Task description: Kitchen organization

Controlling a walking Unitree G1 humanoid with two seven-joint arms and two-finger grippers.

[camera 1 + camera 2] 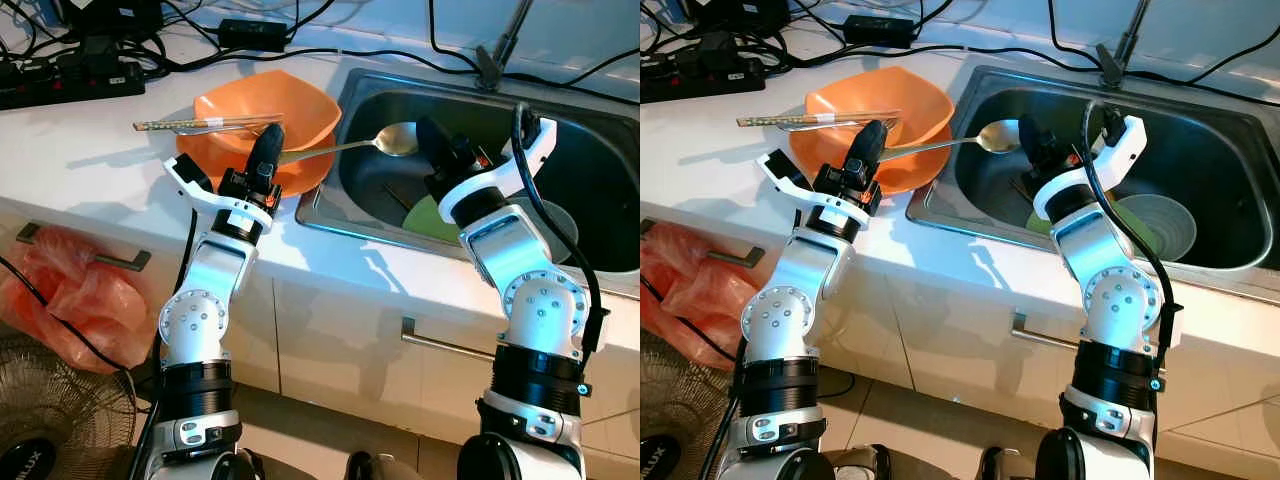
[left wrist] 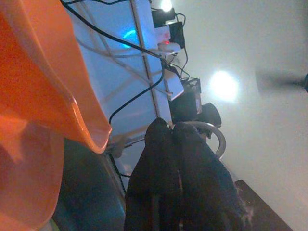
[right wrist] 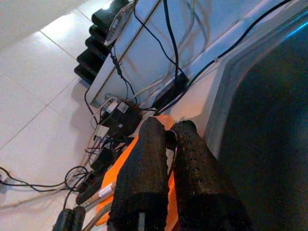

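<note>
- Our left gripper (image 1: 268,150), fingers pressed together, clamps the spoon (image 1: 396,139) handle; its bowl hangs over the sink (image 1: 600,140).
- Right gripper (image 3: 166,139) is closed, empty.
- We judge the spoon light, stiff, slippery; grip mid-handle.

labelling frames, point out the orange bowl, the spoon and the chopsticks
orange bowl (image 1: 300,105): left eye view, inner wall.
spoon (image 1: 396,139): left eye view, its bowl end over the sink.
chopsticks (image 1: 185,125): left eye view, mid-length, across the bowl's rim.

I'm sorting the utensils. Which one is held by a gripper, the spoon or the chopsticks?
The metal spoon: the left gripper is shut on its handle, with its bowl out over the sink. The chopsticks lie untouched across the orange bowl.
</note>
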